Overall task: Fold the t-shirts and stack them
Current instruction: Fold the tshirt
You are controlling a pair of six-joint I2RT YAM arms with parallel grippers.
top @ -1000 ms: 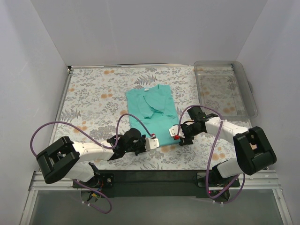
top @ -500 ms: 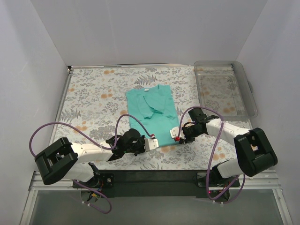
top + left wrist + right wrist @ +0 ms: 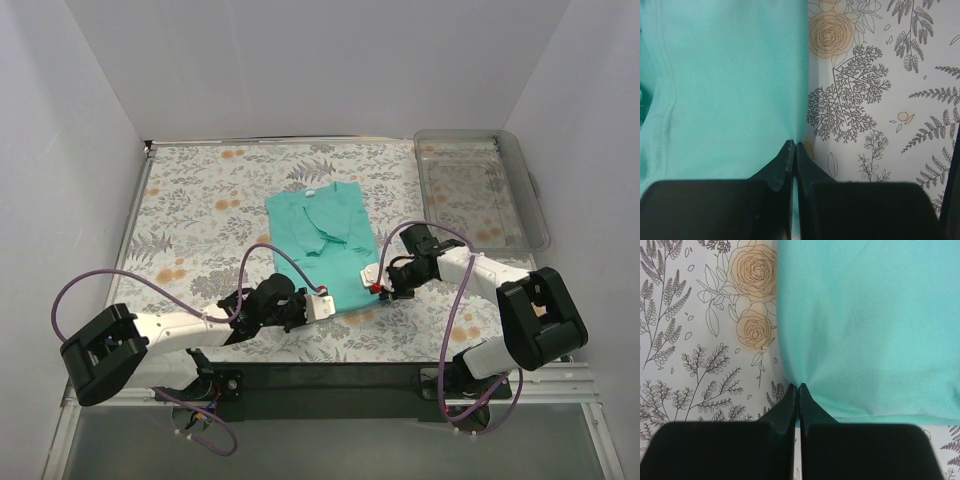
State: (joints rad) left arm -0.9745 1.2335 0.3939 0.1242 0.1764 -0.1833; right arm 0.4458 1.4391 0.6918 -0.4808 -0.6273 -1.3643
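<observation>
Teal t-shirt (image 3: 325, 245) lies flat mid-surface (image 3: 200, 210), collar at far side, w/ bare floral surface to its L, R and far sides; clear tray (image 3: 480, 190) sits well apart at far-R corner. L gripper (image 3: 327, 303) jaws are pinched tight on near hem's L corner. R gripper (image 3: 374, 283) jaws are likewise tight on R corner, fabric puckering at tips.

One teal t-shirt (image 3: 325, 240), one clear bin (image 3: 465, 133), one floral tablecloth (image 3: 200, 200), one left claw (image 3: 792, 150), one right claw (image 3: 798, 390).
</observation>
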